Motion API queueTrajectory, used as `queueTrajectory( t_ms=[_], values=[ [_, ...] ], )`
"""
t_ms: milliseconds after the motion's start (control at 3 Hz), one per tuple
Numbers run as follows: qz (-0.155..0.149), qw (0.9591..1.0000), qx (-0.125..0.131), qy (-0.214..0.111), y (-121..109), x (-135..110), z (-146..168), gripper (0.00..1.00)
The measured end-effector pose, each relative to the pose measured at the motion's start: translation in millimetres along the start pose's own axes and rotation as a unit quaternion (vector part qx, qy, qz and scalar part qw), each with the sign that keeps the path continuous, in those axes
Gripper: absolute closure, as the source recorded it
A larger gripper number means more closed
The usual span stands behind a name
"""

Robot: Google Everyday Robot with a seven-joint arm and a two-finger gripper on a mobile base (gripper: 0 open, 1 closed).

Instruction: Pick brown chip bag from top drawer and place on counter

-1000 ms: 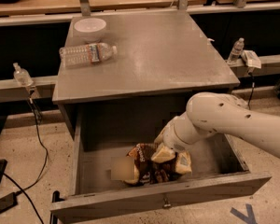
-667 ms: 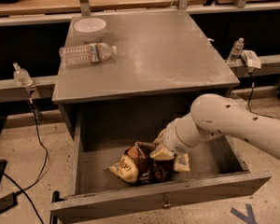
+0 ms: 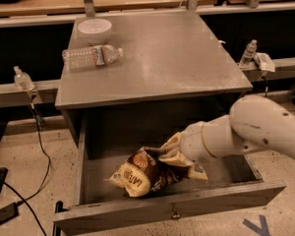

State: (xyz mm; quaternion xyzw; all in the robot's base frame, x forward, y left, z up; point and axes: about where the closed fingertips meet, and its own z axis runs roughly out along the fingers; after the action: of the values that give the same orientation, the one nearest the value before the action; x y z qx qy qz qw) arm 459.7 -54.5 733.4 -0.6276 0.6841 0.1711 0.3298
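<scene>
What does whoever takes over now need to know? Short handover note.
The hand is down in the open top drawer, shut on the upper end of the brown chip bag.
The bag sits tilted near the drawer's front.
The counter holds a water bottle and a white bowl at far left.
Done: drawer open, bag grasped.
Left: lift it out, set it on the counter.

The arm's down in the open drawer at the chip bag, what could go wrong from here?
The gripper sits at one end of the brown chip bag, so the bag may slip or snag the top drawer front. On the counter, the water bottle lies on its side and could roll if bumped.
</scene>
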Motion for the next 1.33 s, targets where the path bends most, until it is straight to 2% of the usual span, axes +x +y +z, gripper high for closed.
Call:
queueTrajectory(
  t_ms=[333,667,1000,1333],
  values=[
    [-0.014,0.9995,0.025,-0.011,-5.4,-15.9,-45.3,1.00],
    [-0.029,0.9987,0.042,0.005,-21.4,-36.1,-90.8,1.00],
    [-0.041,0.9973,0.061,0.008,-55.6,-60.7,-144.7,1.00],
    [-0.061,0.9923,0.107,0.010,-102.5,-88.1,-191.6,1.00]
  ],
)
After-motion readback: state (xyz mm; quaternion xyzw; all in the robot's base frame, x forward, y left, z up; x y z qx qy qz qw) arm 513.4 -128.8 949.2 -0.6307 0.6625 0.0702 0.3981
